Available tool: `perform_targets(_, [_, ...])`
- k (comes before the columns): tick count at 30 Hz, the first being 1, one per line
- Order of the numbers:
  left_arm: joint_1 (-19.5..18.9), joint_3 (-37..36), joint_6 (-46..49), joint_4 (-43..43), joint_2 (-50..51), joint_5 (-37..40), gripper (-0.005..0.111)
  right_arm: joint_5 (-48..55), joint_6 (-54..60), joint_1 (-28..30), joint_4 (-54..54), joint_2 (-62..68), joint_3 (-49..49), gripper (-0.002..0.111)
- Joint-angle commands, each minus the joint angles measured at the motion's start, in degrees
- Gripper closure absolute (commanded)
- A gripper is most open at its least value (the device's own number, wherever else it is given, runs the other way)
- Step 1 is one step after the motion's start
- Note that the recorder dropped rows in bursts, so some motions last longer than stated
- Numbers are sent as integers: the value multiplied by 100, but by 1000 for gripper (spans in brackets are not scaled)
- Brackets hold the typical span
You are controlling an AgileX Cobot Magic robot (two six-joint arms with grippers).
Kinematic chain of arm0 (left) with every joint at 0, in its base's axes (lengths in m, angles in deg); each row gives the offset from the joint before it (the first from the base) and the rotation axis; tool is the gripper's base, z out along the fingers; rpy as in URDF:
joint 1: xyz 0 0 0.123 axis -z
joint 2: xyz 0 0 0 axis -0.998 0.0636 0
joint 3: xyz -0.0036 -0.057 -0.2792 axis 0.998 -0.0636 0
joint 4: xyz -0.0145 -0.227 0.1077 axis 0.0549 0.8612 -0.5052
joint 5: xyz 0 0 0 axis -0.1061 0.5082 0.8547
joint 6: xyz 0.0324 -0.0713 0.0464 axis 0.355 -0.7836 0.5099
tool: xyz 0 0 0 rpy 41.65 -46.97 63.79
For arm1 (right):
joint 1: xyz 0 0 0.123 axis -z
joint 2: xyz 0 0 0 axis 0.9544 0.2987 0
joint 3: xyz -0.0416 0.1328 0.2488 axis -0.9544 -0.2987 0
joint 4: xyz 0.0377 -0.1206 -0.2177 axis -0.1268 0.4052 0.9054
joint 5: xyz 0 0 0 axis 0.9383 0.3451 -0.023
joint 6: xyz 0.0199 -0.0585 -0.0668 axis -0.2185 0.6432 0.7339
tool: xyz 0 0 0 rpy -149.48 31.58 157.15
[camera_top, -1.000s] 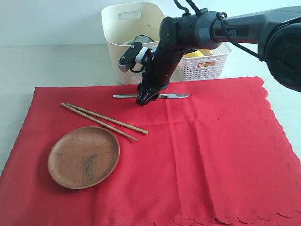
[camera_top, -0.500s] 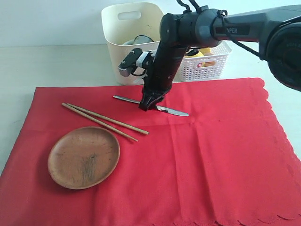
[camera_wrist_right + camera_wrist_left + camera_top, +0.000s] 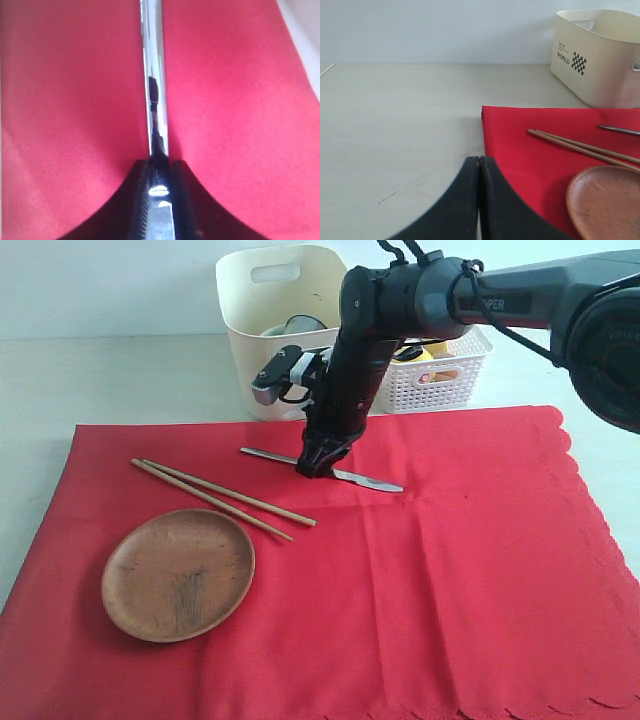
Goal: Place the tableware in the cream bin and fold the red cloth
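Right wrist view: my right pincer (image 3: 159, 167) is pinched narrow on the table knife (image 3: 152, 60). The steel is caught between both fingers, and the rest of it runs out over the red cloth (image 3: 240, 100).

Exterior view: the knife lies slanted just in front of the cream bin (image 3: 250, 350), gripped near its middle, with my right pincer standing upright over it. The chopsticks (image 3: 220, 497) lie farther out from the bin, and the wooden plate (image 3: 178, 573) lies farthest out. All three are on the cloth.

Step in hand, as I judge it: picking up the knife. The grasp is made. The next move calls for a straight rise so both ends clear the cloth, a short carry over the bin's near rim, and a release inside. Thin, slick steel could pivot in the pinch, so I would keep it level. After that come the chopsticks, the plate and the fold.

Left wrist view: my left pincer (image 3: 479, 200) is closed, fingers touching, holding nothing. It sits over the bare table (image 3: 395, 125) off the cloth's corner, well apart from the bin.

Hard to make out:
- I cannot tell whether the knife rests on the cloth or hangs just off it.
- A dark rounded edge shows inside the bin, and my arm covers the rest.
- The lattice basket (image 3: 440, 380) beside the bin is half hidden, with something yellow in it.
- The cloth's edge farthest from the bin is cut off by the frame.
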State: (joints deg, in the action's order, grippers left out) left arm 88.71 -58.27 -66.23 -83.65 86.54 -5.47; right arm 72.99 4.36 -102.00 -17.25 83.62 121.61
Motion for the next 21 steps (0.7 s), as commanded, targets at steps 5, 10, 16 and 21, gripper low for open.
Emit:
perform_targets(5, [-10,-17,-14,-39,-32,-31,107,204,492,6,-935,-822,-13,108])
perform_targets(10, [-10,-17,-14,-39,-32,-31,107,27,945,6,-1553,-1196,-13,108])
perform_targets(16, [-10,-17,-14,-39,-32,-31,107,268,924,6,-1553,-1180,-38,108])
perform_targets(21, [-10,-17,-14,-39,-32,-31,107,497,702,6,-1504,-828,-38,105])
